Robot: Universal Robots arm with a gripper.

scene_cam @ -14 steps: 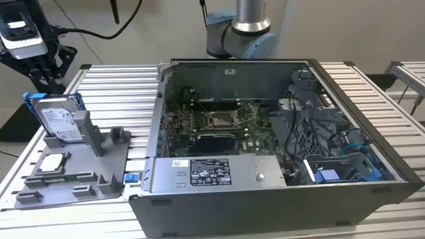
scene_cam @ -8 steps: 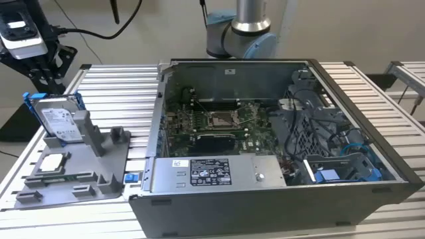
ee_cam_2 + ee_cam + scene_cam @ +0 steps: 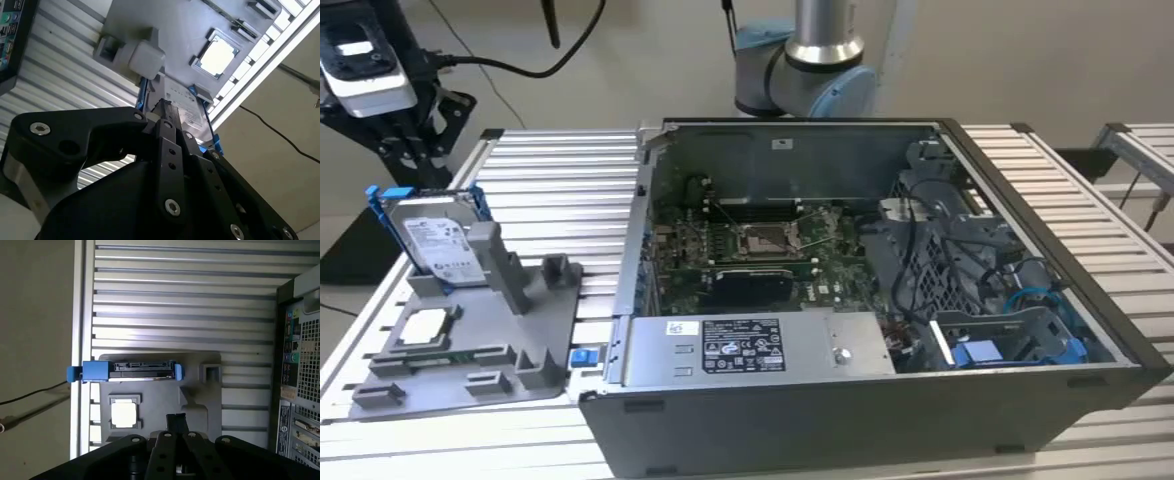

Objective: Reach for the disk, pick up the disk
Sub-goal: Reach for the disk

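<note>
The disk (image 3: 438,240) stands upright in a grey holder (image 3: 534,320), at the exterior view's left of the computer case (image 3: 854,430). A holder post hides its lower right corner. The gripper (image 3: 175,419) hangs above it, apart, its fingers closed on nothing.

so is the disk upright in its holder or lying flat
Upright: in the exterior view the disk stands on edge in the grey holder; the first wrist view shows its thin edge.
</note>
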